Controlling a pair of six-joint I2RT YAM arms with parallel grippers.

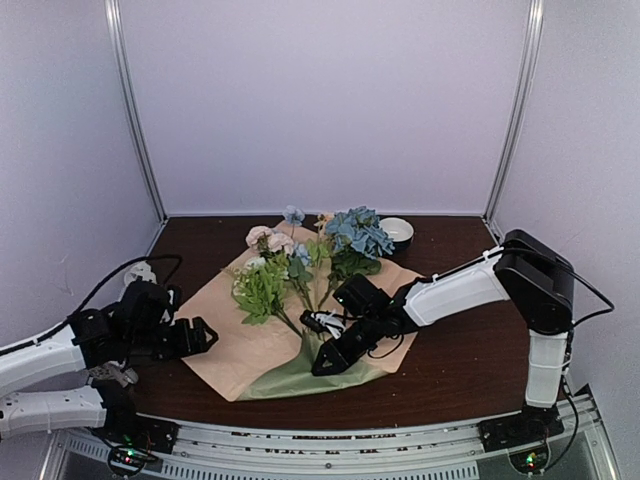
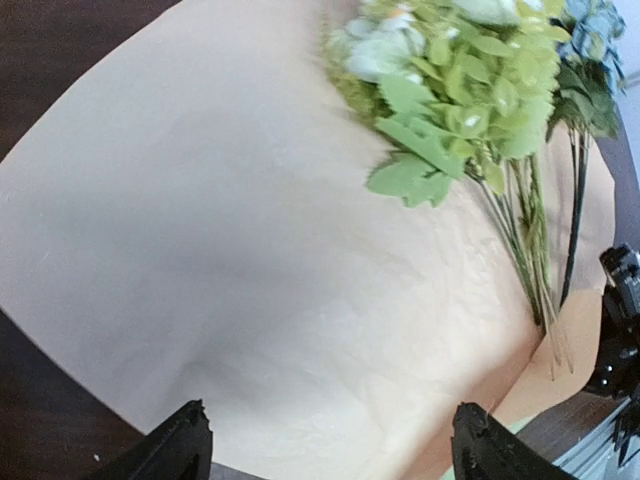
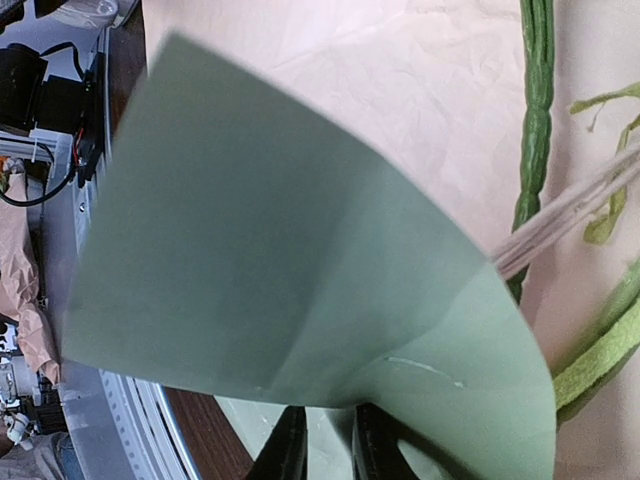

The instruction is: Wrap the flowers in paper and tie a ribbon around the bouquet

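The paper point(image 1: 225, 330) lies spread beige face up on the dark table, with the flowers point(image 1: 300, 265) across it, blooms to the back and stems toward the front. My right gripper point(image 1: 322, 365) is slightly open at the paper's near corner, which curls up sage green point(image 3: 280, 250) above the jaws point(image 3: 330, 450). Green stems point(image 3: 535, 120) lie just beyond that fold. My left gripper point(image 1: 207, 335) hangs open at the paper's left edge, its fingertips wide apart over the bare beige sheet point(image 2: 250, 250), holding nothing point(image 2: 335, 450). Leaves and blooms point(image 2: 450, 100) show beyond it. No ribbon can be made out.
A small white round dish point(image 1: 397, 230) stands at the back right, behind the blue blooms. Black cables point(image 1: 130, 268) loop at the left beside the left arm. The metal frame rail point(image 1: 350, 440) runs along the table's near edge.
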